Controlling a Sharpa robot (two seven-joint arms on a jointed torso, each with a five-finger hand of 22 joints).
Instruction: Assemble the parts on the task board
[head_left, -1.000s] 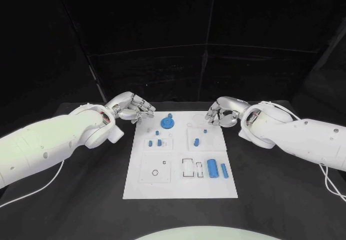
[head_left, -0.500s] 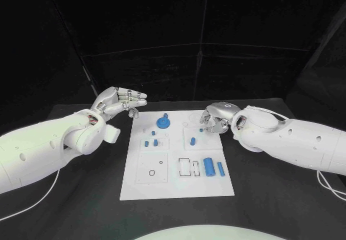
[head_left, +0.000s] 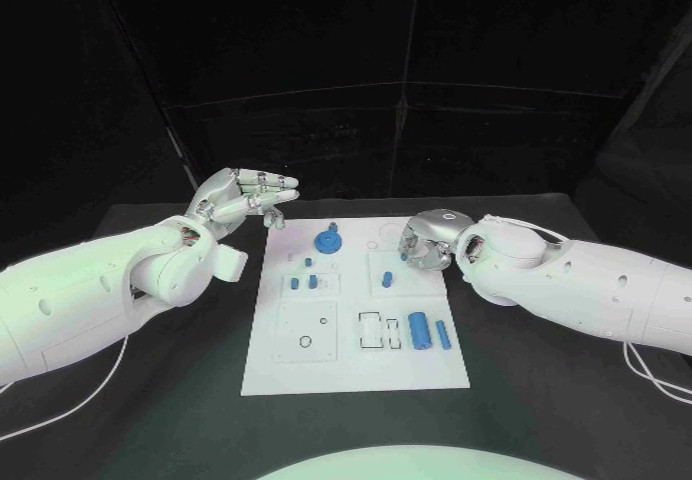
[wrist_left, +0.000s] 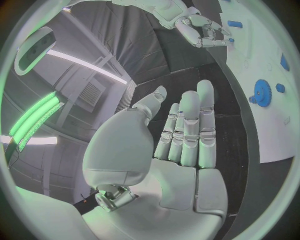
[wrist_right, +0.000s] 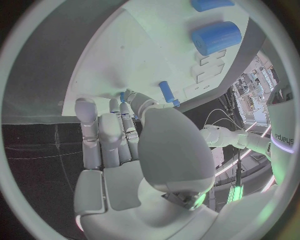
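The white task board (head_left: 361, 350) lies in the middle of the table. On it are a blue gear (head_left: 329, 241), small blue pegs (head_left: 306, 264), a short blue piece (head_left: 389, 281), a thick blue cylinder (head_left: 418, 330) and a slim blue bar (head_left: 441, 334). My left hand (head_left: 245, 195) is raised beyond the board's far left corner, fingers straight, palm bare (wrist_left: 181, 150). My right hand (head_left: 428, 240) hangs over the board's far right part, fingers pointing down. Its fingertips (wrist_right: 128, 97) are close to a small blue peg (wrist_right: 123, 94), with nothing seen in its grasp.
Black table (head_left: 173, 400) surrounds the board on all sides. A white cable (head_left: 80, 395) trails under my left arm and another (head_left: 649, 375) under my right arm. The board carries empty cut-outs (head_left: 378, 332) and a round hole (head_left: 304, 341).
My left hand has lifted and straightened its curled fingers. My right hand has moved inward and down over the board's far right part.
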